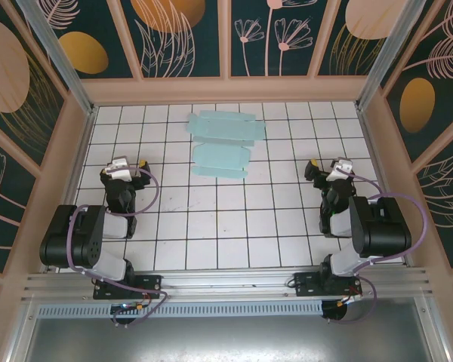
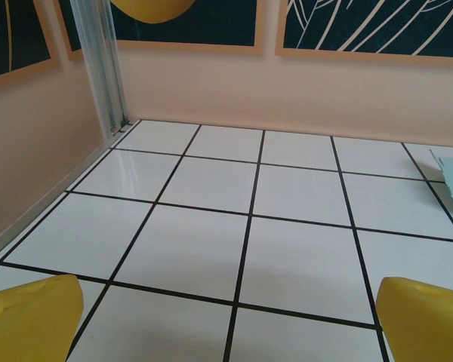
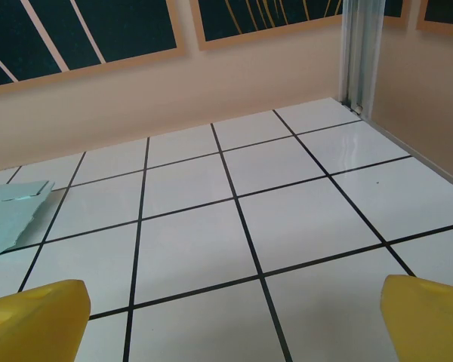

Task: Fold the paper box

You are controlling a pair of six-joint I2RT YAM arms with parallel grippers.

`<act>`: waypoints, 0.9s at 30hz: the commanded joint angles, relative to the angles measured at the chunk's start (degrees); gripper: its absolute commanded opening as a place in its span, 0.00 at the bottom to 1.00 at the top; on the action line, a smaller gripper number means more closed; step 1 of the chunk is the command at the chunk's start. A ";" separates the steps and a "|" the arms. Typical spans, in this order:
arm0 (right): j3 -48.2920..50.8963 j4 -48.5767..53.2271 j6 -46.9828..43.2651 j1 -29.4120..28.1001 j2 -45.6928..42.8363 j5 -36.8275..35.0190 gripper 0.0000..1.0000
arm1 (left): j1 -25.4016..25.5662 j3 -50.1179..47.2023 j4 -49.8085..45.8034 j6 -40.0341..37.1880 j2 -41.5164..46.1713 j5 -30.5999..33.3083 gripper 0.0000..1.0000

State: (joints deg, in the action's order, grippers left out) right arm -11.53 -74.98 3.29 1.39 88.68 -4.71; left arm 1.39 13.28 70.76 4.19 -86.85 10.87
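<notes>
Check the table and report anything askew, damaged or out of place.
Nothing serious. The paper box lies flat and unfolded at the far middle of the table, turned slightly off the grid lines. Left gripper and right gripper are open, clear of it.

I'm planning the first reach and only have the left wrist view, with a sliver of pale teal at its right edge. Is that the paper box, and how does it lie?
Observer: Yes. From the top camera the paper box is a flat, unfolded sheet with flaps, lying at the far middle of the table.
Operator: Where is the other arm?
Observer: The right gripper is on the right side, open, apart from the sheet, with nothing between its fingers.
Operator: And my gripper relative to the box?
Observer: The left gripper is to the left of the box and nearer the bases, not touching it.
</notes>
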 commanded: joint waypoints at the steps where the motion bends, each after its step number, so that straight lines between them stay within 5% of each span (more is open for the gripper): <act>1: -0.08 -1.69 -0.92 -0.25 0.39 -1.11 0.99 | -0.33 0.07 2.45 0.33 -0.20 -0.77 0.99; 27: -0.38 -1.18 -1.70 0.02 0.43 2.30 0.99 | -0.33 0.30 -1.01 0.43 3.37 0.05 0.99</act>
State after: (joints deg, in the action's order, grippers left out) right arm -11.55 -74.59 2.39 1.39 88.68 -2.33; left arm 1.39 13.28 70.13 4.21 -86.19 10.92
